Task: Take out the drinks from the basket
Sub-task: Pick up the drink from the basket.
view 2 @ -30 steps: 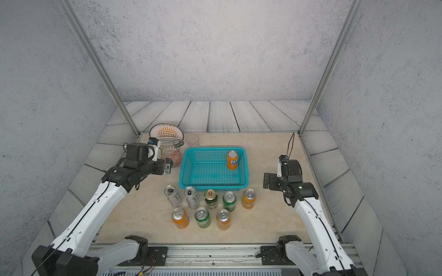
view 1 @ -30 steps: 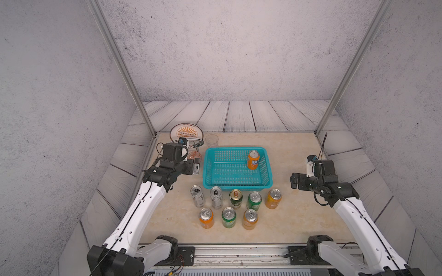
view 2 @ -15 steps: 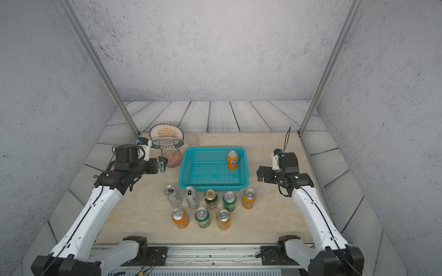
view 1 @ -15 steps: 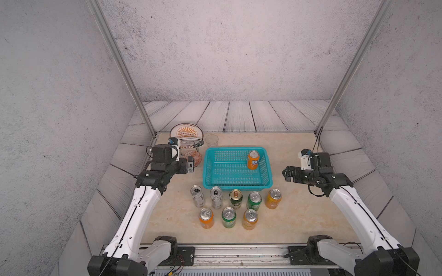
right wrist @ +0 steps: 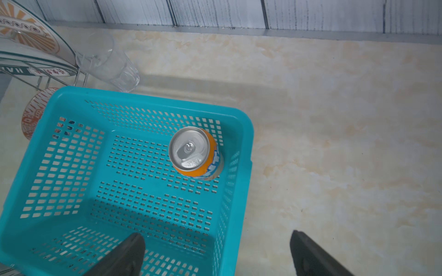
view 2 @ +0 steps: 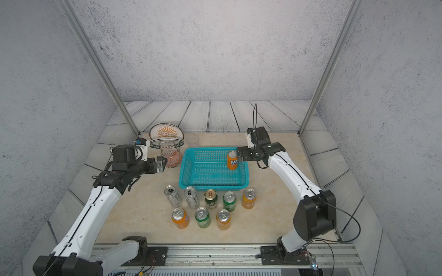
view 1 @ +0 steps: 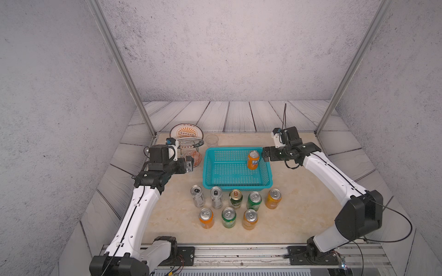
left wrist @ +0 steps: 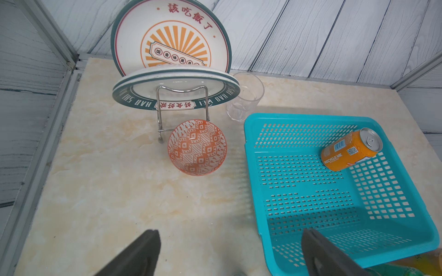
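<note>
right black claw (right wrist: pixel 215 239) gaping wide, empty, hovering near orange metal can (right wrist: pixel 195 153) in teal mesh plastic basket (right wrist: pixel 143 96); left claw (left wrist: pixel 230 234) likewise gaping, empty.

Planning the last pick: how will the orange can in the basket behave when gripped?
The orange can stands upright, taller than wide, so a sideways nudge could tip it and let it roll. Its smooth round wall may slip in the right hand. Its tab looks sealed, so it is likely full and heavyish.

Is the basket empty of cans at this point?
No, one orange can stands upright inside the basket, close to one of its corners, as the right wrist view shows.
</note>
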